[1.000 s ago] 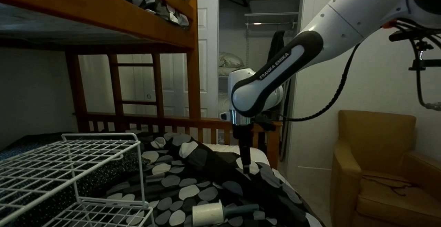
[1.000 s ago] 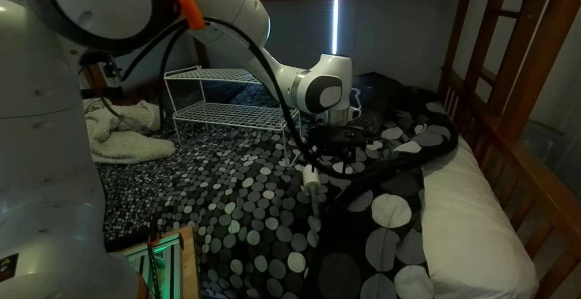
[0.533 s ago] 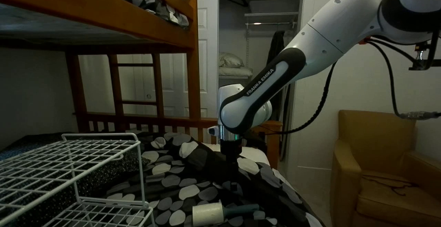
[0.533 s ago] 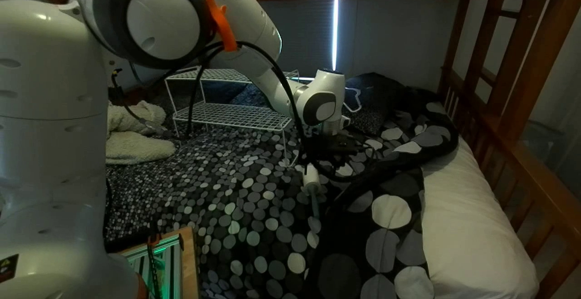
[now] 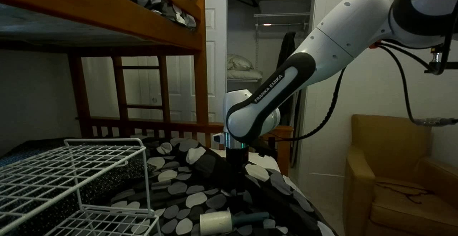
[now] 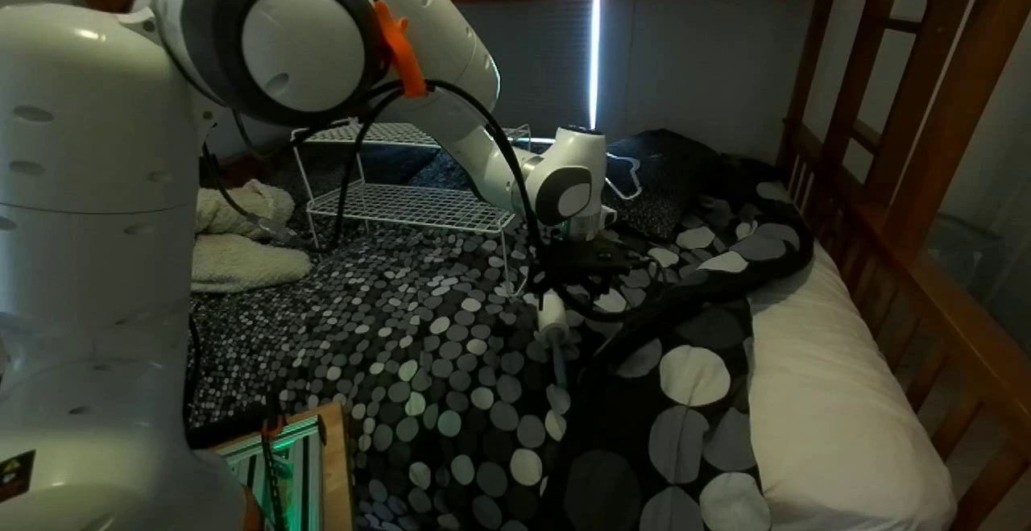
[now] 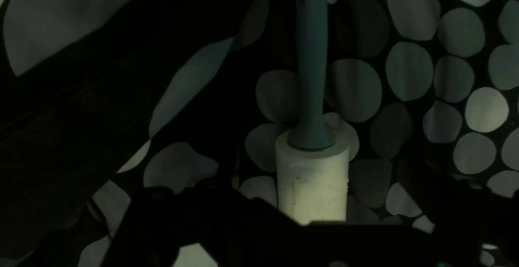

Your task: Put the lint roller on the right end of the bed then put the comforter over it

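Low down I had the gripper (image 5: 239, 190), fingers spread wide, tips aimed at the black, spotted comforter (image 7: 409, 70)! And right between them in the wrist view lay the lint roller (image 7: 312, 178), white end toward the palm, teal handle reaching out past the tips; whether a finger touched it, I couldn't tell. To the fingers' right in the wrist view the comforter ran on broadly, my roomiest side; to their left, a folded edge of it cut a sharp diagonal. And there was the tight flank: a leg of the wire rack (image 6: 411, 206) stood near the fingers in an exterior view. Past the fold from them ran white bedding (image 6: 838, 410), then the slatted rail of the bed (image 6: 966, 325), a hard border. And off it, well apart from the fingers, sat a tan armchair (image 5: 391, 157).
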`<act>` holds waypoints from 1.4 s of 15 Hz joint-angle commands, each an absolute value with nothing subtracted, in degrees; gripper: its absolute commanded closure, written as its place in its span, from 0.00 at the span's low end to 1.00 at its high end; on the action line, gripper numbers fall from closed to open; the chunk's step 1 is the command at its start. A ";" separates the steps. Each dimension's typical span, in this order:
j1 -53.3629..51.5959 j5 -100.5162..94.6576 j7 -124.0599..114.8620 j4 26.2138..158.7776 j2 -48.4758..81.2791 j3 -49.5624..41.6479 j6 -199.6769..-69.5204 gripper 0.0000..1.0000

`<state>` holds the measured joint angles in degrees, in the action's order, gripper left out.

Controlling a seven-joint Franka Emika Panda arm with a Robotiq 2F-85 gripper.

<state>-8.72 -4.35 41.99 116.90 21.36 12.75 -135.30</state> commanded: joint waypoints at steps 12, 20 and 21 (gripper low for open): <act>-10.24 -10.07 34.95 116.32 32.18 14.80 -151.82 0.27; -8.50 -9.73 36.45 118.12 27.62 15.81 -150.72 0.67; -8.30 -9.65 36.37 118.33 26.46 15.90 -150.62 0.67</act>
<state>-10.13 -9.56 35.95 116.83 30.01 14.72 -151.36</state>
